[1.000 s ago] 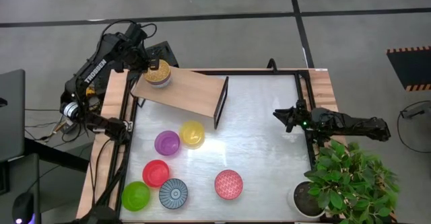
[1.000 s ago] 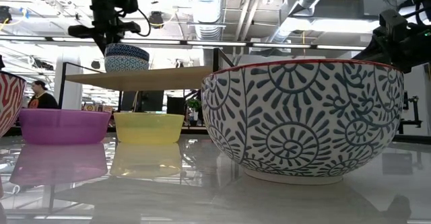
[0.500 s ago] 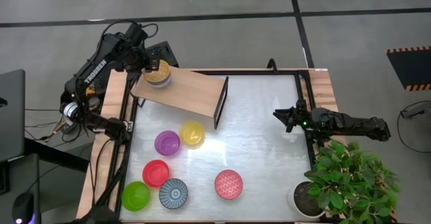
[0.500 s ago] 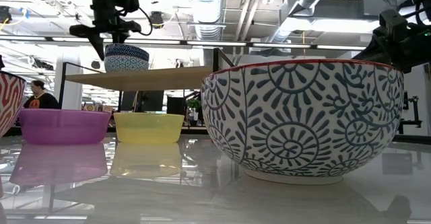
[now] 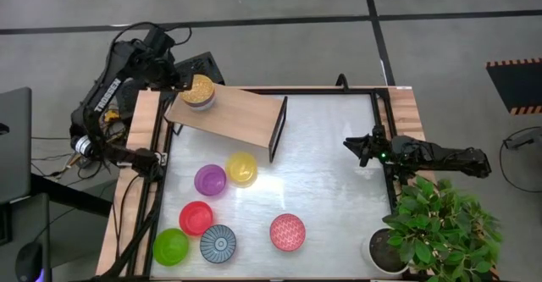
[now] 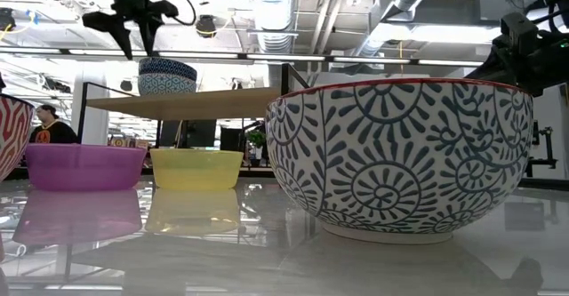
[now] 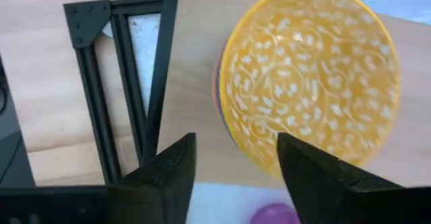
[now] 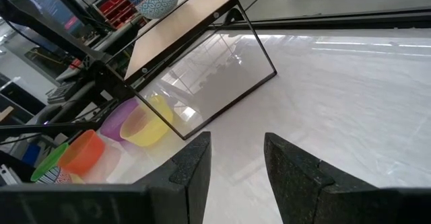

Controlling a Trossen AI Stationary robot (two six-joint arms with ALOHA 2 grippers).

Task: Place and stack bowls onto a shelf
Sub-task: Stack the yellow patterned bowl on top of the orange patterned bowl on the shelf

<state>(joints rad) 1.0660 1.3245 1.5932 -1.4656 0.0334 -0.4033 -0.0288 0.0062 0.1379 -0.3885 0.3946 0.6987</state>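
On the wooden shelf (image 5: 237,117), at its far left end, rests a gold-orange patterned bowl (image 5: 200,91), nested in another bowl (image 6: 165,84). My left gripper (image 6: 133,31) hangs open above and just left of this stack; its wrist view looks down on the bowl (image 7: 310,76) past the spread fingers. Purple (image 5: 210,179), yellow (image 5: 242,168), red (image 5: 196,218), green (image 5: 170,246), blue-grey (image 5: 218,243) and pink-red (image 5: 287,231) bowls stand on the silvery tabletop. My right gripper (image 5: 360,146) waits open at the table's right edge.
A potted plant (image 5: 432,231) fills the near right corner. The shelf's dark end panel (image 5: 278,129) stands near the table's middle. A bowl with a blue pattern (image 6: 400,158) stands close in front of the low camera. Bare tabletop (image 5: 330,172) lies between the shelf and my right gripper.
My left gripper has opened and let go of the gold-orange bowl, then risen and drawn back toward the table's left edge. The bowl stays nested in the other bowl on the shelf.
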